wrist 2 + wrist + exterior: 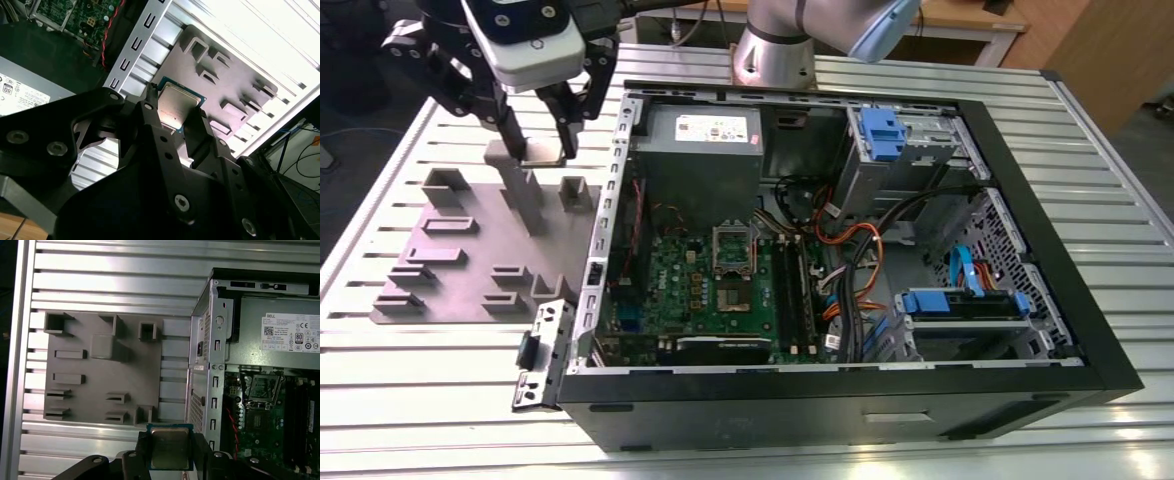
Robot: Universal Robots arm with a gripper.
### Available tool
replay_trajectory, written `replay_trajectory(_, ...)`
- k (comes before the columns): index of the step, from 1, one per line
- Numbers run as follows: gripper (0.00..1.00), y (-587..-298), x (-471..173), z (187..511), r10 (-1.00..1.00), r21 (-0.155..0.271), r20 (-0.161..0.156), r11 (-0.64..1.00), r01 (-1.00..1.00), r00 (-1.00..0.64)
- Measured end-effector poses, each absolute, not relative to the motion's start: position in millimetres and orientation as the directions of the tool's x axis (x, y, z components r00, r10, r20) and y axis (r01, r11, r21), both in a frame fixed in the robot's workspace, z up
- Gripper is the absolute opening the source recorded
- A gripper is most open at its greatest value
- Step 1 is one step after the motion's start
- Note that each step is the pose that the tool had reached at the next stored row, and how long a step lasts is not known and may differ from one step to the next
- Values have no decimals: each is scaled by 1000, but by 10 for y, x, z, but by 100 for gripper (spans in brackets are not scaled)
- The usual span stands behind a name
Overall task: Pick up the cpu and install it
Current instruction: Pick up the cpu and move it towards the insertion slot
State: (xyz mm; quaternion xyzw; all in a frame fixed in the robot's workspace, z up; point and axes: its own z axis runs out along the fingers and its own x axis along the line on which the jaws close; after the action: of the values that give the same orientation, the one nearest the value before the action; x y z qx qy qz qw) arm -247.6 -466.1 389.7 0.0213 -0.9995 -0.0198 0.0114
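The cpu (170,446), a small square chip with a dull silver top and a thin green rim, sits clamped between my gripper's (171,454) two black fingers in both wrist views. In the second wrist view the cpu (177,102) is held by its edges in the gripper (178,114), above the grey fixture plate (227,82). In the exterior view the gripper (542,142) hangs over the far end of that plate (460,262), to the left of the open computer case, with the cpu (543,153) at its fingertips. The motherboard's metal socket frame (731,252) (261,388) lies inside the case.
The open black computer case (1067,330) lies on a slatted aluminium table (1107,180). It holds a power supply (700,135), cables and blue drive bays (967,303). Grey slotted blocks (102,346) rise from the fixture plate. A loose bracket (540,352) sits by the case's near corner.
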Motion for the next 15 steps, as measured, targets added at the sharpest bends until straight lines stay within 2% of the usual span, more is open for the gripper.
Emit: replay_trajectory(15,45,-4662,-2424,3897,-43,40,22,998,-42,-999)
